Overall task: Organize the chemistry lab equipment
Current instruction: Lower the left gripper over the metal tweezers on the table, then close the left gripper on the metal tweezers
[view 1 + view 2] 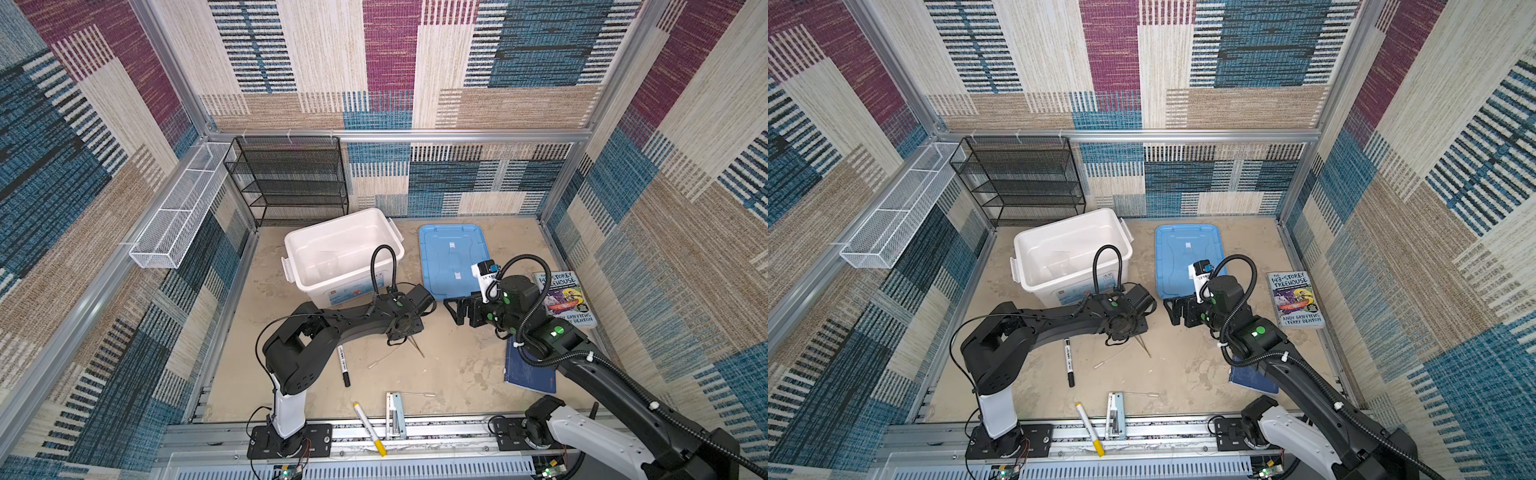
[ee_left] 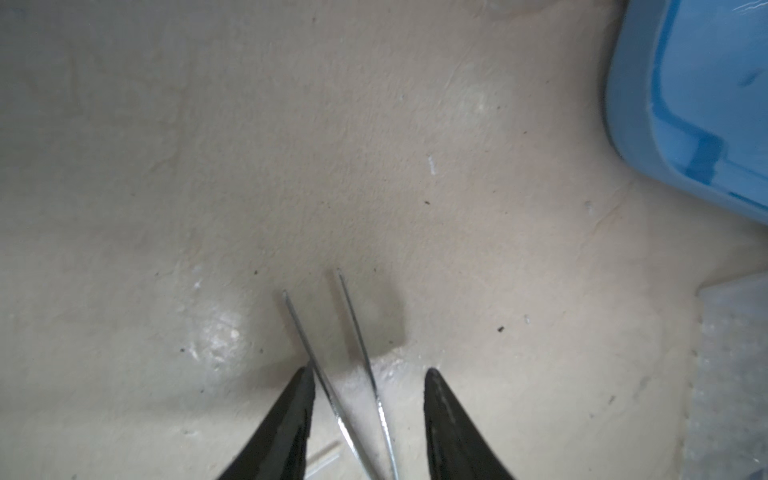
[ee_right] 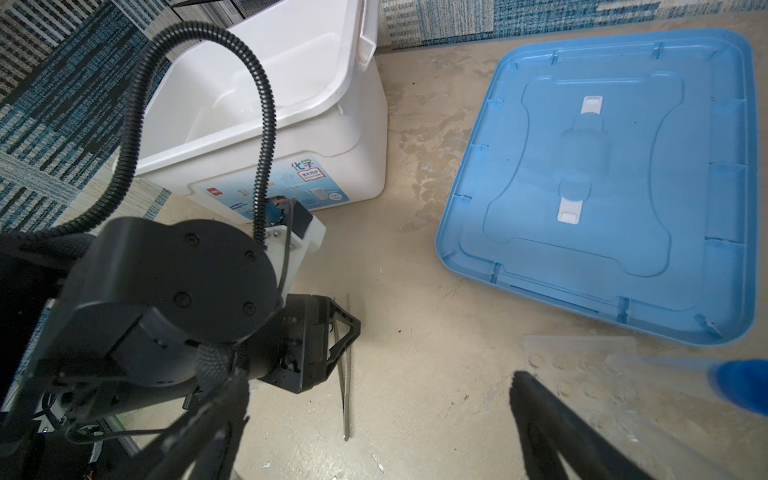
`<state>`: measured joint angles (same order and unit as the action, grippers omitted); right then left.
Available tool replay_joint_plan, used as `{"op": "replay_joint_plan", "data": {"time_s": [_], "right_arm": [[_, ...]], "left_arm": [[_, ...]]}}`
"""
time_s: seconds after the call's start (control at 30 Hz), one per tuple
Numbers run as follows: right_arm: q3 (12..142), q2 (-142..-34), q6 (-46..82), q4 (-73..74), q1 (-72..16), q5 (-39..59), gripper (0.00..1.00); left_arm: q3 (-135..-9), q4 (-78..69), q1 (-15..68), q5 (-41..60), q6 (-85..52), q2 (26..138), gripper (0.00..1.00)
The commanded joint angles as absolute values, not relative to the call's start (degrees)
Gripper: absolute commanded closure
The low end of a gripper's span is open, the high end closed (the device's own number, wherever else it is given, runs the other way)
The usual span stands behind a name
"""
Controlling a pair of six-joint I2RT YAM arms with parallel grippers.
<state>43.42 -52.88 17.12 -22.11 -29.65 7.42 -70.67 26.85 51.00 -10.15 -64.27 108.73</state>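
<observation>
Left hand (image 2: 370,370) is straddling metal tweezers (image 3: 345,399) lying on surface (image 2: 374,166), fingers apart, one tip touching a tweezer arm. Right hand (image 1: 453,311) is hovering nearby, fingers spread wide.

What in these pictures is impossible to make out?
- White bin: its clear contents are too faint in both top views.
- Tweezers: handle end cut off by the left wrist view's edge; in a top view the left arm covers most.
- Blue-capped tube: blurred, cut off by the right wrist view's edge.

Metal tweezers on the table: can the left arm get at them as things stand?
Probably yes: the left gripper straddles the metal tweezers, jaws open on either side, nothing else between.
</observation>
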Motion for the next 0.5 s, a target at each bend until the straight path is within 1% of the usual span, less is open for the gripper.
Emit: {"op": "replay_joint_plan", "data": {"time_s": [0.0, 0.07, 0.13, 0.23, 0.27, 0.33, 0.37, 0.4, 0.47], "right_arm": [[43.2, -52.5, 16.4, -20.4, -29.7, 6.5, 0.01], [42.9, -52.2, 16.4, -20.4, -29.7, 6.5, 0.01], [42.6, -52.1, 16.4, -20.2, -29.7, 6.5, 0.01], [42.4, -52.4, 16.3, -20.1, -29.7, 6.3, 0.01], [42.3, -52.4, 16.3, -20.0, -29.7, 6.3, 0.01], [42.2, -52.3, 16.3, -20.0, -29.7, 6.0, 0.01], [42.1, -52.2, 16.2, -19.9, -29.7, 6.0, 0.01], [42.1, -52.2, 16.2, -19.8, -29.7, 5.8, 0.01], [42.0, -52.2, 16.1, -19.7, -29.7, 5.6, 0.01]], "left_arm": [[-71.4, 28.0, 51.0, -10.8, -65.5, 109.4, 0.57], [-71.2, 28.0, 51.0, -10.6, -65.6, 109.6, 0.59], [-71.2, 27.8, 51.0, -10.8, -65.7, 109.8, 0.65], [-72.1, 27.4, 51.0, -10.3, -65.3, 110.4, 0.71], [-72.5, 27.4, 50.9, -9.9, -65.0, 110.8, 0.71], [-73.0, 27.2, 51.0, -9.6, -64.8, 111.4, 0.77], [-73.3, 27.0, 50.9, -9.4, -64.5, 111.7, 0.81], [-73.4, 26.9, 50.9, -9.2, -64.4, 112.0, 0.83], [-73.9, 26.6, 50.9, -8.8, -64.0, 112.7, 0.83]]}}
